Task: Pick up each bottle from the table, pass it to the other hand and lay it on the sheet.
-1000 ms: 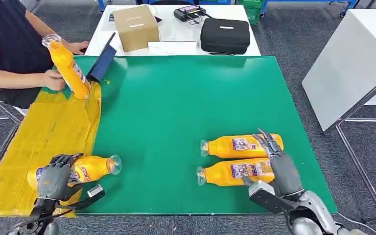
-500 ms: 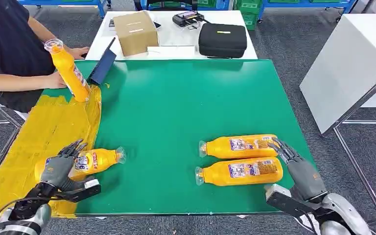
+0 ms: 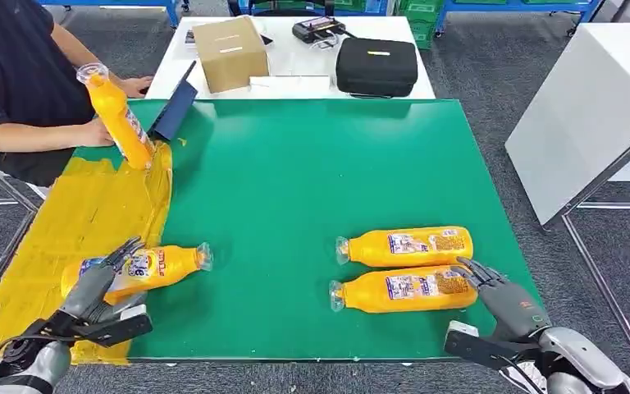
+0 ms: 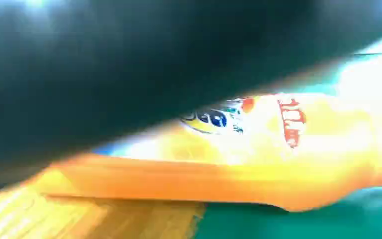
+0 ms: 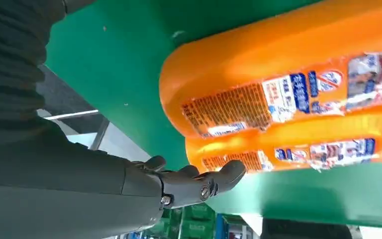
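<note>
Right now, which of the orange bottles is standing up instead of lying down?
The bottle at the sheet's far end, steadied by a person's hand. The other three lie on their sides nearer the robot.

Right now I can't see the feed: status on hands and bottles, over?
Left hand open, beside bottle lying half on yellow sheet. Right hand open, by two bottles on green table. Person's hand holds fourth bottle.
</note>
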Controlling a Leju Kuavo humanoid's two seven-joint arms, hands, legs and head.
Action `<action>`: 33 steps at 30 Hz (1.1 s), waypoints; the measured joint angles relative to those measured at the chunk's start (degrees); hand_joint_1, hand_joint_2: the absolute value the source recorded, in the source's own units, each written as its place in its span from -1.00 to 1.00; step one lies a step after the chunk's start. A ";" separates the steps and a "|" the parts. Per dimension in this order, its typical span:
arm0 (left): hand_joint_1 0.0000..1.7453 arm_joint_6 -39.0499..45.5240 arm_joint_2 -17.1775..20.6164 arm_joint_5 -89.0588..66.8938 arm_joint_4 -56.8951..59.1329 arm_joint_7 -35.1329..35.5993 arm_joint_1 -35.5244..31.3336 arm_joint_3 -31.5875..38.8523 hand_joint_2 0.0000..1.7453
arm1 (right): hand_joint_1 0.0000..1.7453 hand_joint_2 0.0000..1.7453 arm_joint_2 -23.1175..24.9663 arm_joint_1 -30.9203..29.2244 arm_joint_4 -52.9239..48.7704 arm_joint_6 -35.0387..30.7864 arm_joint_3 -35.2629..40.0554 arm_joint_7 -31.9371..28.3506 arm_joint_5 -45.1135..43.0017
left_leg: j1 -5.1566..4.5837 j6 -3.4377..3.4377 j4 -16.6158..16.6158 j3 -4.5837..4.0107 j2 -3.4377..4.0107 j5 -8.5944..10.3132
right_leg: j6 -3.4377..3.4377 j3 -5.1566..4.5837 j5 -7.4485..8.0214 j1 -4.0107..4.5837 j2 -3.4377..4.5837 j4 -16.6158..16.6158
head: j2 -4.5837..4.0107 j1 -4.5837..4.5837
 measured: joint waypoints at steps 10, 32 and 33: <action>-1.00 -11.51 -3.11 17.87 -7.23 -9.11 2.72 3.85 -1.00 | 1.00 1.00 5.48 -8.86 11.72 -5.70 7.60 0.02 11.09 | 0.02 0.09 0.03 -0.41 0.06 0.17 | 0.02 -0.47 0.07 0.04 0.00 0.01 | 0.00 0.04; -1.00 -12.76 -6.29 18.64 -8.00 -9.61 1.42 3.82 -1.00 | 1.00 1.00 14.71 -25.27 36.11 -7.10 20.74 0.65 19.30 | 0.44 -0.25 0.02 1.46 1.59 -0.63 | -0.30 0.29 -0.05 0.38 1.36 -0.23 | 0.00 0.07; -1.00 -12.76 -6.29 18.64 -8.00 -9.61 1.35 3.82 -1.00 | 1.00 1.00 14.71 -25.36 36.22 -7.13 20.83 0.65 19.30 | 0.45 -0.26 0.02 1.53 1.61 -0.67 | -0.34 0.36 -0.08 0.39 1.38 -0.23 | 0.00 0.07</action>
